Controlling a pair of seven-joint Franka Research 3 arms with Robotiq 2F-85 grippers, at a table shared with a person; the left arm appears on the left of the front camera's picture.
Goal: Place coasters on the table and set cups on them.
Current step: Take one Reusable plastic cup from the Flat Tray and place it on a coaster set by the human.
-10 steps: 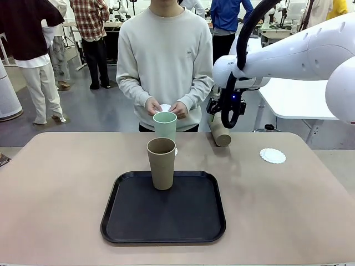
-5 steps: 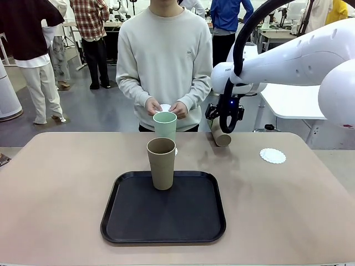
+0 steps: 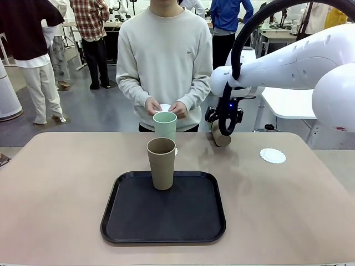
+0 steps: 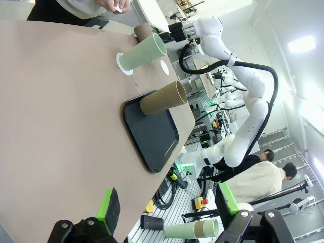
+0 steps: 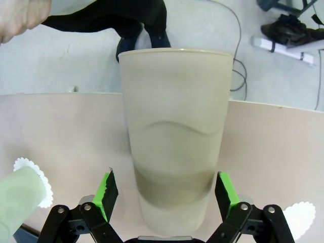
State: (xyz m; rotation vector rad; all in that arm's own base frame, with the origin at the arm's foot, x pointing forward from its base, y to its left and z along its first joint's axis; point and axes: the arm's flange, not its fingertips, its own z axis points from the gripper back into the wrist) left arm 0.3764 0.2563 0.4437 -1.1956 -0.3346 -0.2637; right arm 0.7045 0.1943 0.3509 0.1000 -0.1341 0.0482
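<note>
Currently my right claw (image 5: 166, 175) stands open around the tan cup (image 5: 174, 126), pads clear; my left claw (image 4: 166, 196) is open, empty.

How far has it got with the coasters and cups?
Done: the mint cup stands on a coaster on the table. In hand: the right tool sits open around a tan cup, not clamped. Left: that cup and the second tan cup, on the black tray, need coasters; a free coaster lies on the table and the person's hands hold what looks like a third coaster.
</note>
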